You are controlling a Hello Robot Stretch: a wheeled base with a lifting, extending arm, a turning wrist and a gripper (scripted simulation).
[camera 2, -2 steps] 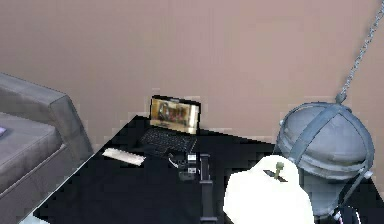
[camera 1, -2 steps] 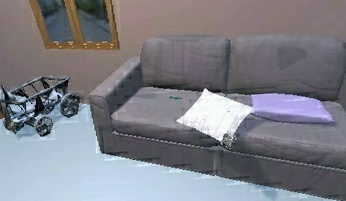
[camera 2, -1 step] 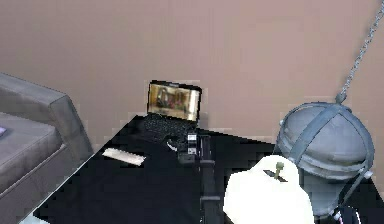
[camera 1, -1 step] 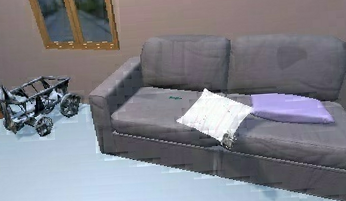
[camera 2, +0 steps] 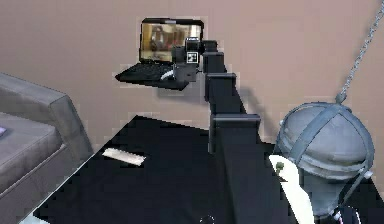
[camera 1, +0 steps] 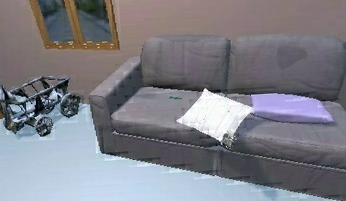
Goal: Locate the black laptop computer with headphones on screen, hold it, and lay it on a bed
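Open black laptop (camera 2: 158,46) hangs midair, screen lit.

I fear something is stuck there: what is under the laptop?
Below the laptop, hanging at the pincer: bare wall, then a black table bearing a small pale thing. The arm hides part of it.

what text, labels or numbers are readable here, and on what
No text can be read.
laptop screen: an orange-brown image, no legible words.
white squares on the arm: black marks, not letters.
white flat thing on the black table: too small to tell.
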